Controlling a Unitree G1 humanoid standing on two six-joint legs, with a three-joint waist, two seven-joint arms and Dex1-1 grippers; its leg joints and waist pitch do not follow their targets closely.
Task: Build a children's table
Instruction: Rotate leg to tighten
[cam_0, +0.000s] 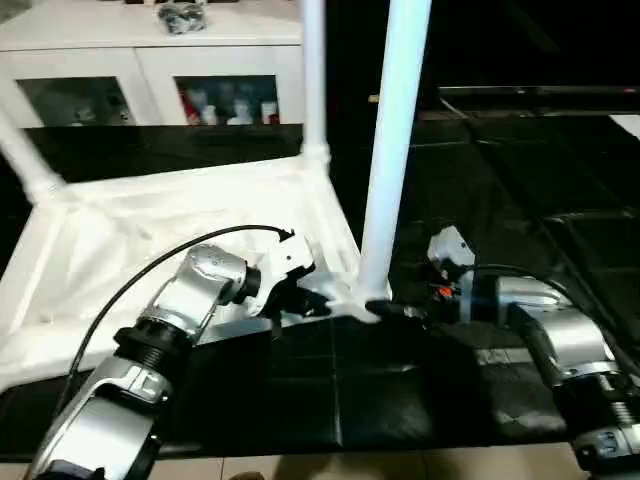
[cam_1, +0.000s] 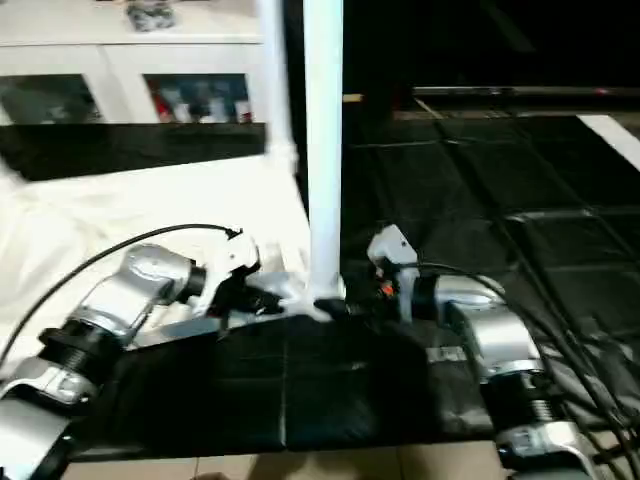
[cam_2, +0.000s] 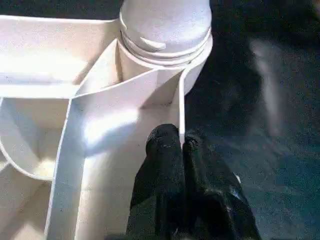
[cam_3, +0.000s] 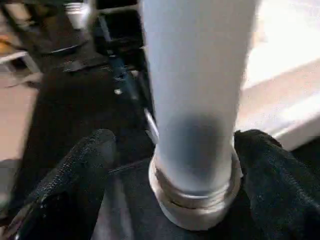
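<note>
3 legs standing in the upturned top; 4th unseen. Left gripper fingers together on rim; right gripper fingers apart around nearest leg.

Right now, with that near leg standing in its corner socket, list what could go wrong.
1. The near leg shows thread rings above its socket in the right wrist view, so it may not be seated and could lean.
2. The right gripper stands open around the leg's base; pulling away carelessly could knock it.
3. The left gripper, shut on the tabletop's rim wall, could shift the top.
</note>
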